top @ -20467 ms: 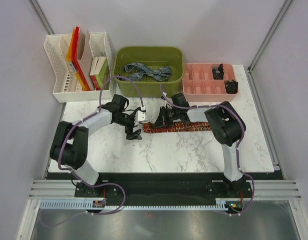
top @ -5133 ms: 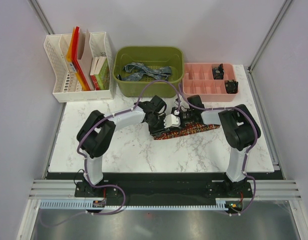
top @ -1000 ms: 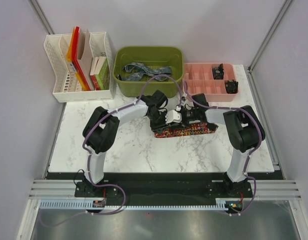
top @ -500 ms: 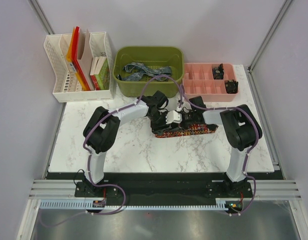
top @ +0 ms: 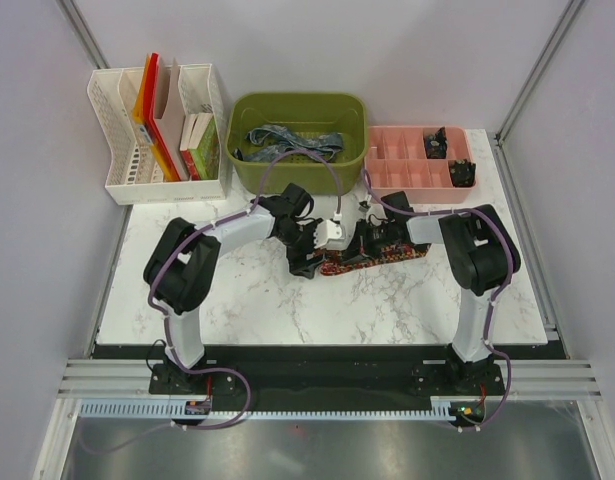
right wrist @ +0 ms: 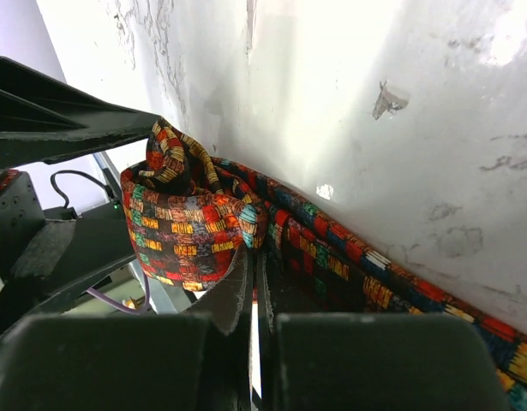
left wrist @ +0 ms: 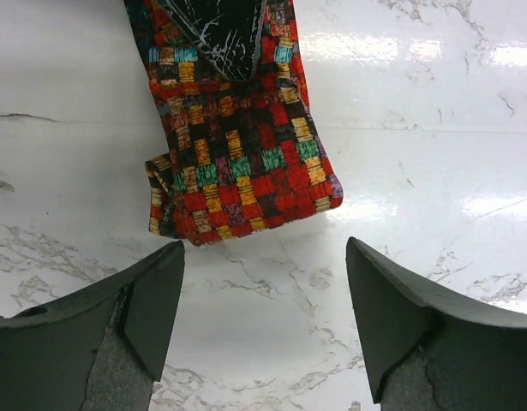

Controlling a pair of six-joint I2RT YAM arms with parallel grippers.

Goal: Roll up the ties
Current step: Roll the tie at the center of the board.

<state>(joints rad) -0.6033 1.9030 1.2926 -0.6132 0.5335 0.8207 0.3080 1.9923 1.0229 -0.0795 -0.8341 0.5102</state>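
- A white file rack [top: 157,125] with books and folders stands at the far left corner of the marble table [top: 237,300].
- A green bin [top: 299,178] behind the arms holds the blue-grey tie [top: 292,143], lying in a loose heap.
- The left gripper [left wrist: 263,257] is released: its fingers [left wrist: 156,287] stand wide apart over bare marble with nothing between them, just short of the tie's folded end.
- The red patterned tie [left wrist: 237,163] lies on the table at mid-depth, between the two grippers, its strip running right.
- The right gripper [right wrist: 250,261] is clenched, its fingertips pressed together on a fold of the red patterned tie beside the bunched, partly rolled end [right wrist: 182,214].
- A pink compartment tray [top: 407,172] sits at the far right, small dark items in its right cells.
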